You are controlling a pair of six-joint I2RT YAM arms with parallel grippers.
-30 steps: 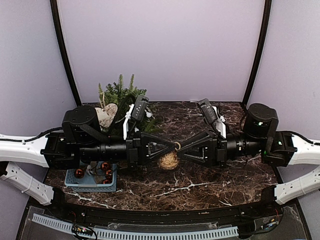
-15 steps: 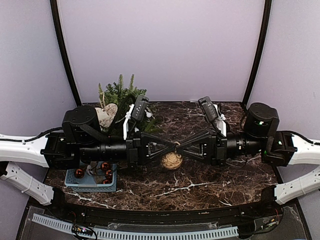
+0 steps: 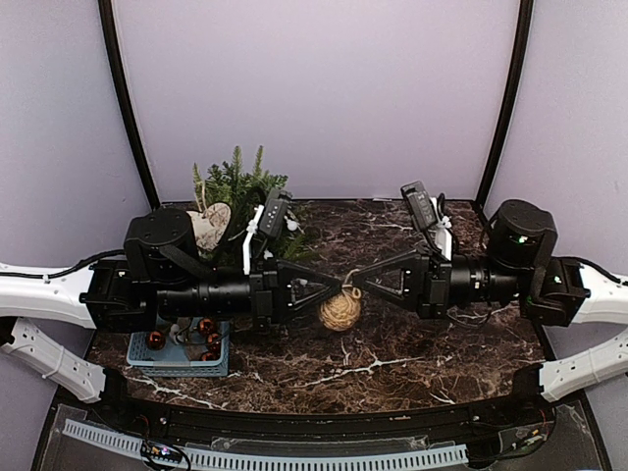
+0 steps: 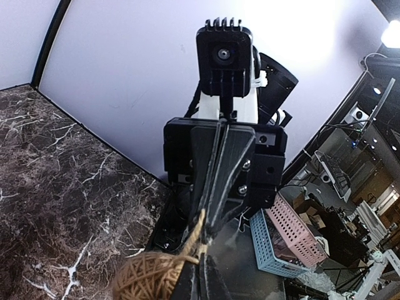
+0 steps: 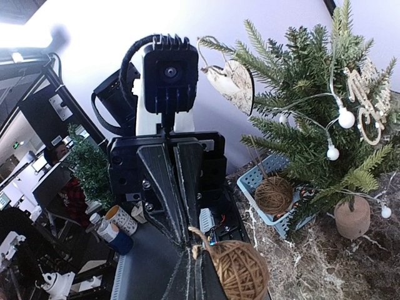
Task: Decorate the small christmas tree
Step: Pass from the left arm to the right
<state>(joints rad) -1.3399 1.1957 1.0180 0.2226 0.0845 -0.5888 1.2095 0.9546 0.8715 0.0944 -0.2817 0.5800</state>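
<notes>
Above table (image 3: 412,363) center, left gripper (image 3: 337,287) and right gripper (image 3: 361,287) both pinched the loop of the twine ball (image 3: 340,313); small christmas tree (image 3: 235,182) stood at rear-left edge.

The dark marble table (image 3: 412,363) is enclosed behind and on both sides by pale lilac walls (image 3: 324,88), which are divided by black curved poles (image 3: 126,108) rising from its far corners.
</notes>
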